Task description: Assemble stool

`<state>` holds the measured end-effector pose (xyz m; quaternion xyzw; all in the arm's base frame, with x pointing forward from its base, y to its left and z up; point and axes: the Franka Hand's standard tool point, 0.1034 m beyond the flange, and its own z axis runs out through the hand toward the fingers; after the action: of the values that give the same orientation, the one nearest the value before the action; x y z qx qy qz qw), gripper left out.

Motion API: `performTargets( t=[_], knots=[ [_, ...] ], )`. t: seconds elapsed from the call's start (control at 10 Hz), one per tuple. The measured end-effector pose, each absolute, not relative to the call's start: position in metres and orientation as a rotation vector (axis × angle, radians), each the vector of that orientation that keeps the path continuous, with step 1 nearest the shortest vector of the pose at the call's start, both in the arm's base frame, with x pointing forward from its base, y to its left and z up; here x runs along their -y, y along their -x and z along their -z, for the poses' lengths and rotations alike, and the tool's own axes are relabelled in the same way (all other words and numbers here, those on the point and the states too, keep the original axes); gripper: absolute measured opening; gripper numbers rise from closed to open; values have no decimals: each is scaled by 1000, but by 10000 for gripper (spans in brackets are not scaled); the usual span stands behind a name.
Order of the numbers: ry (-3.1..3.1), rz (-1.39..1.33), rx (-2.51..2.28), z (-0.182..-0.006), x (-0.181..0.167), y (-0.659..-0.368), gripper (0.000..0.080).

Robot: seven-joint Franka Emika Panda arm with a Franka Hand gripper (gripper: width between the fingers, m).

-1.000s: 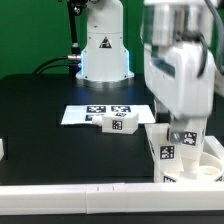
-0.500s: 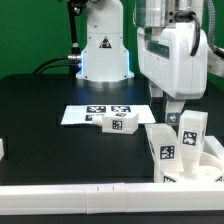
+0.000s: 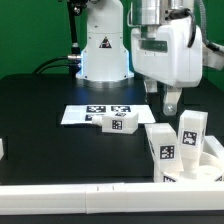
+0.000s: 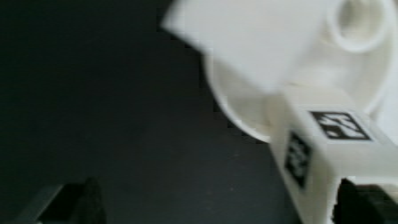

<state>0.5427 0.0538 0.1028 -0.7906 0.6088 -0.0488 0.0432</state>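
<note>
The round white seat (image 3: 213, 160) lies at the exterior view's right, near the front rail. Two tagged white legs stand upright on it, one toward the exterior view's left (image 3: 161, 150) and one toward its right (image 3: 190, 135). A third leg (image 3: 118, 122) lies loose beside the marker board (image 3: 88, 113). My gripper (image 3: 168, 104) hangs open and empty above the seat, apart from the legs. In the wrist view the gripper (image 4: 217, 205) has its fingertips wide apart over the black table, with the seat (image 4: 246, 95) and a tagged leg (image 4: 329, 140) beside it.
A long white rail (image 3: 90, 196) runs along the front edge. A small white piece (image 3: 2, 148) sits at the exterior view's left edge. The robot base (image 3: 105, 55) stands at the back, with cables beside it.
My gripper has let go of the leg at the exterior view's right, which stays upright on the seat. It has risen and drawn back toward the exterior view's left.
</note>
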Motion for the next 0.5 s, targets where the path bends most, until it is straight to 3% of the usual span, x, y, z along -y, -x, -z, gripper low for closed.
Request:
performTargets(
  t=[0.5],
  knots=[
    [2731, 169, -1403, -100, -54, -538, 649]
  ],
)
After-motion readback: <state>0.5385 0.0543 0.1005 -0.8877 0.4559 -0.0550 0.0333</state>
